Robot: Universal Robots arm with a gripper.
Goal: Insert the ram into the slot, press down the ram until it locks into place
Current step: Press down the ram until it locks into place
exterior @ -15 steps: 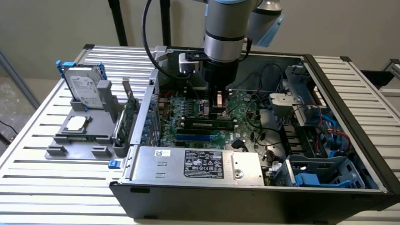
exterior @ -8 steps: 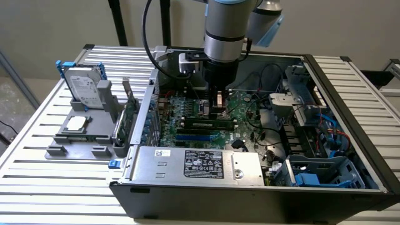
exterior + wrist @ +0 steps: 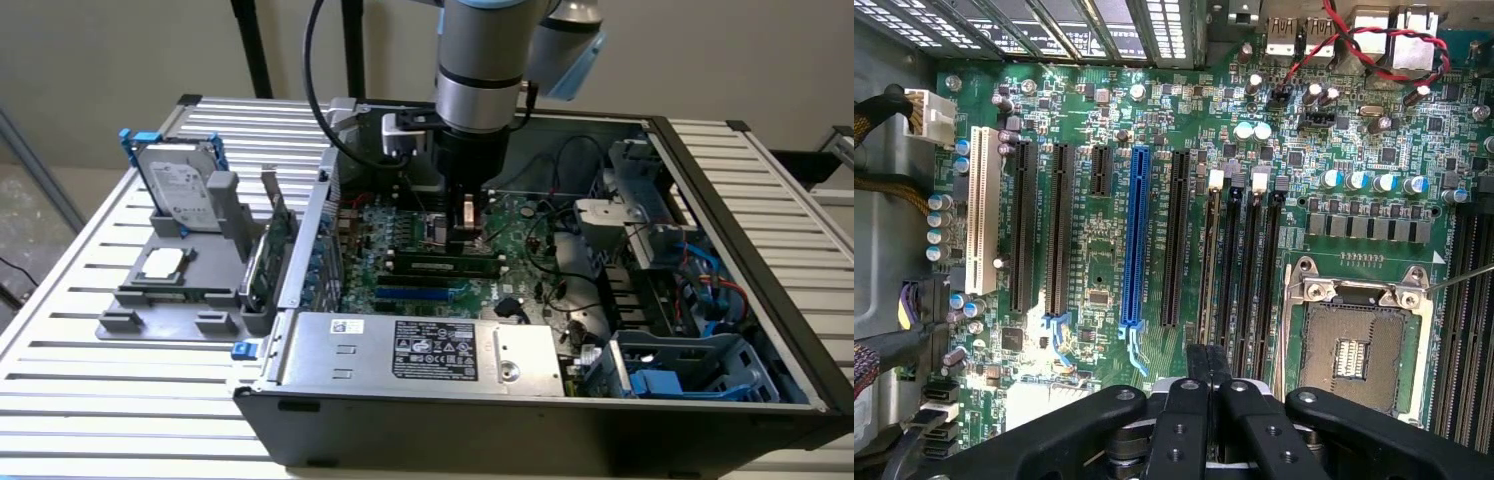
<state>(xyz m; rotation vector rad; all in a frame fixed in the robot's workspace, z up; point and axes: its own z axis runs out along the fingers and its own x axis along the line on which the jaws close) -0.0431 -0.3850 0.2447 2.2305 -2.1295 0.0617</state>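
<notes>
Hanging straight down into the open computer case (image 3: 561, 425), with tool (image 3: 470, 238) pinched shut and empty, just above the motherboard (image 3: 387, 220) near the ram (image 3: 447, 266).

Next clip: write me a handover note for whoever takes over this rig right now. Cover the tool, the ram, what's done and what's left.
Tool: shut, nothing seen between its fingers, tip low over the memory slots.
Ram: in the exterior view it stands on edge along a slot inside the open case, close beside the tool's tip; whether they touch, I cannot tell.
Done: the ram appears inserted.
Left: locking is not confirmed, since the slot latches cannot be read.
</notes>
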